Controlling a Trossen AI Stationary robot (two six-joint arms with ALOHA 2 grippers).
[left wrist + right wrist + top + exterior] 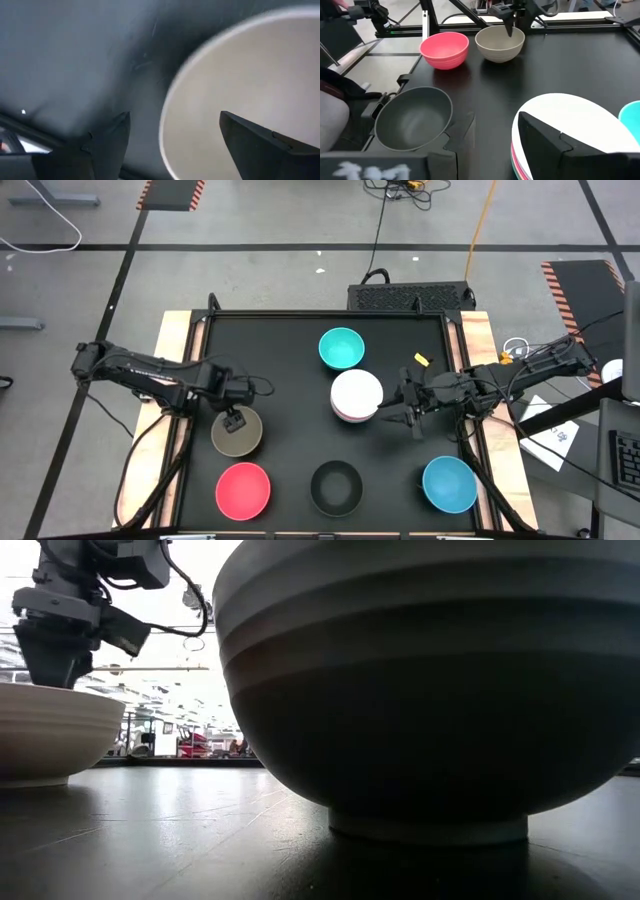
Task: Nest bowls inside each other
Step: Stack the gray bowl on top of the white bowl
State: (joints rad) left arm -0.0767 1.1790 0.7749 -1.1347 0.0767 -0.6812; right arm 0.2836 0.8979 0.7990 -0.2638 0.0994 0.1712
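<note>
Left gripper point(236, 421) over olive-grey bowl point(237, 432), lower left of frame, fingers wide, straddling rim. Judgement: seat one finger inside, close firmly, lift straight. Target white bowl stack point(356, 396) at centre; right gripper point(407, 416) beside it, fingers part-open, empty.

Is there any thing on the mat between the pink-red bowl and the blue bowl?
Yes: the black bowl sits between the pink-red bowl and blue bowl, seen from above.
</note>
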